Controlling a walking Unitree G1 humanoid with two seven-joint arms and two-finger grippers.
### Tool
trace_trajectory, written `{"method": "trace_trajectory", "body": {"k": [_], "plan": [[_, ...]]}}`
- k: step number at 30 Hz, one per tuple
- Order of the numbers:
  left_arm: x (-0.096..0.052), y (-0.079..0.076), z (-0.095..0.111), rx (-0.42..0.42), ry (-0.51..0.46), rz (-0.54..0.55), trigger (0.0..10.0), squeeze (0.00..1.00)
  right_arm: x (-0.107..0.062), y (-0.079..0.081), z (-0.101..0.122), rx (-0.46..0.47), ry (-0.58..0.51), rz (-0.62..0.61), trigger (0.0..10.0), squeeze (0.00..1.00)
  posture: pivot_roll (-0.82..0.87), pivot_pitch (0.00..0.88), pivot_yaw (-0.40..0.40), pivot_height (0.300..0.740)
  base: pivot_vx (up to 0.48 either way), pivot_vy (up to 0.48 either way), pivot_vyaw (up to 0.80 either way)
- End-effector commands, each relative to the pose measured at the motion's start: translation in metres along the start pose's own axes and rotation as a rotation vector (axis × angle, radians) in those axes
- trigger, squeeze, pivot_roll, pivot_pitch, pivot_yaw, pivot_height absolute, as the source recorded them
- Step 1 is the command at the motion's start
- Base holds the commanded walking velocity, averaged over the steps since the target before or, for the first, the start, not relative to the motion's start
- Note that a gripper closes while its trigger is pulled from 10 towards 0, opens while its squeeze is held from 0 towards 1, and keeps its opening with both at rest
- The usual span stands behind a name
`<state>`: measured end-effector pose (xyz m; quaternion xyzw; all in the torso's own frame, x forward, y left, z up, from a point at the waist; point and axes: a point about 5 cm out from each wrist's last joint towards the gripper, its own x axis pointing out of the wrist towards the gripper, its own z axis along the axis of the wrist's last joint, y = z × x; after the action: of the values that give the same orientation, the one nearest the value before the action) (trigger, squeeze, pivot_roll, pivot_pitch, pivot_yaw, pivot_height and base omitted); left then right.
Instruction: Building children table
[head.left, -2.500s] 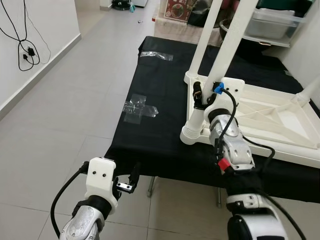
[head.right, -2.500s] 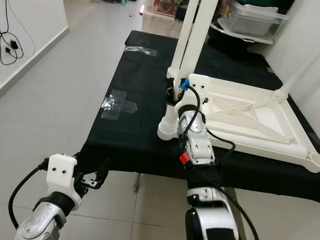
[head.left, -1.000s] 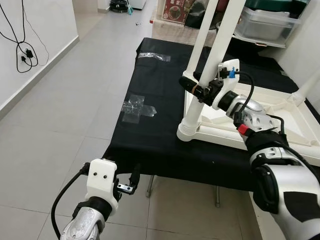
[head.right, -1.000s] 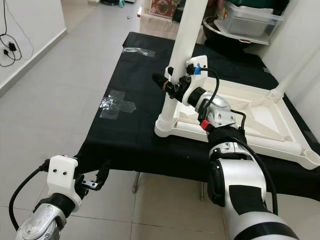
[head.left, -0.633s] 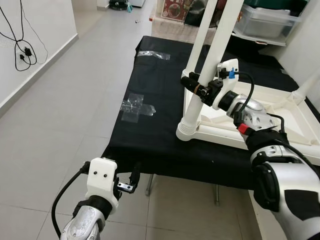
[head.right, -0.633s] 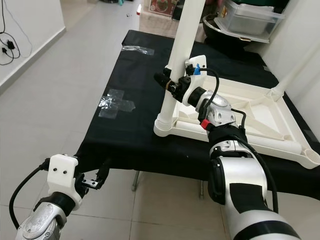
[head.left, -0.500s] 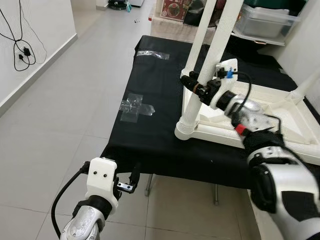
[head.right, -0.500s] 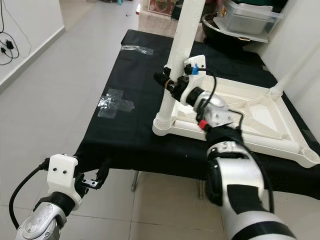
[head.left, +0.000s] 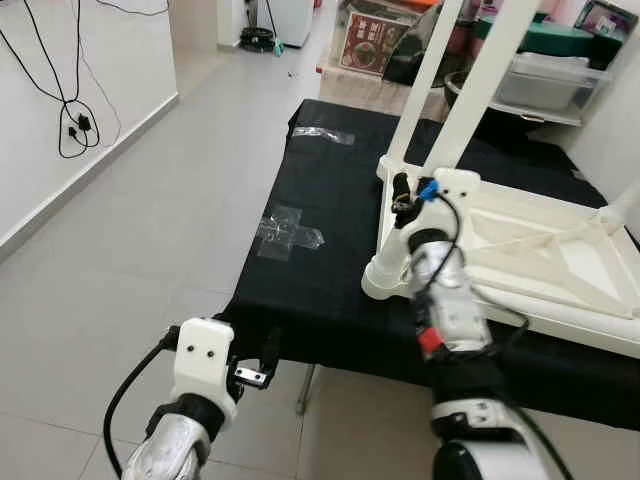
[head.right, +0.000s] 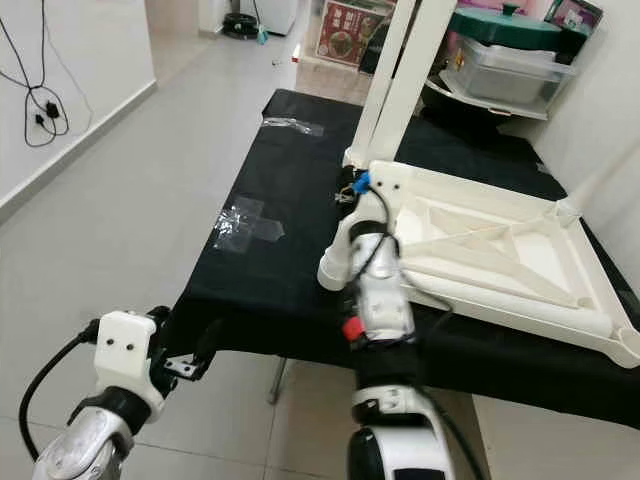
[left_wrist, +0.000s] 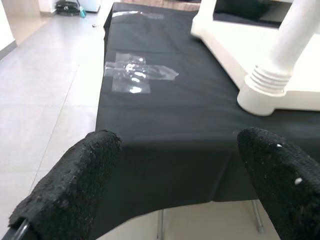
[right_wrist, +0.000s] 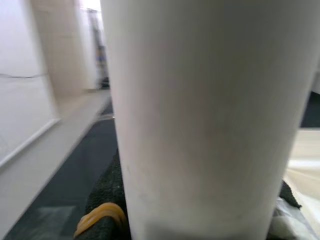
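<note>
Nearest, the left hand (head.left: 255, 362) is being held at about table height, just short of the surface's (head.left: 330, 230) near edge, its fingers (left_wrist: 75, 180) spread wide with nothing between them. Further on, the right hand (head.left: 402, 197) is being pressed against the white table leg (head.right: 385, 120), its fingers closed around the leg low down near the ribbed collar (left_wrist: 267, 82). The upturned white tabletop (head.right: 500, 240) is resting on the black-covered surface, and clear tape (head.left: 288, 228) is lying flat beyond to the left.
</note>
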<state>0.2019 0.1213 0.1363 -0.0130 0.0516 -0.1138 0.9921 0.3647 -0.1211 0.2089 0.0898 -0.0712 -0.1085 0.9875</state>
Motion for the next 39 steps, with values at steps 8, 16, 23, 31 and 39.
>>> {"method": "trace_trajectory", "body": {"k": [8, 16, 23, 31, 39], "plan": [[-0.001, -0.002, -0.003, 0.001, 0.01, -0.003, 10.0, 0.0, 0.008, 0.007, -0.01, 0.06, 0.178, -0.289, 0.0, 0.0, 0.12, 0.074, -0.141, 0.74, 0.0, 0.0, 0.0], [0.0, -0.002, -0.003, 0.0, 0.008, -0.002, 10.0, 0.0, -0.002, 0.012, -0.006, 0.062, 0.214, -0.433, 0.0, 0.0, 0.11, 0.075, -0.137, 0.74, 0.0, 0.0, 0.0], [0.001, -0.004, -0.004, -0.002, 0.01, -0.01, 10.0, 0.0, -0.002, 0.033, 0.0, 0.121, 0.179, -0.217, 10.0, 0.0, 0.11, 0.067, -0.135, 0.74, 0.0, 0.0, 0.0], [0.001, -0.004, -0.006, -0.004, 0.011, -0.013, 10.0, 0.0, -0.001, 0.033, 0.014, 0.077, 0.086, -0.095, 10.0, 1.0, 0.11, 0.054, -0.133, 0.74, 0.0, 0.0, 0.0], [0.003, -0.006, -0.007, -0.007, 0.011, -0.017, 10.0, 0.0, 0.008, 0.015, 0.026, 0.059, -0.035, 0.291, 10.0, 0.0, 0.1, 0.043, -0.133, 0.74, 0.0, 0.0, 0.0]]}}
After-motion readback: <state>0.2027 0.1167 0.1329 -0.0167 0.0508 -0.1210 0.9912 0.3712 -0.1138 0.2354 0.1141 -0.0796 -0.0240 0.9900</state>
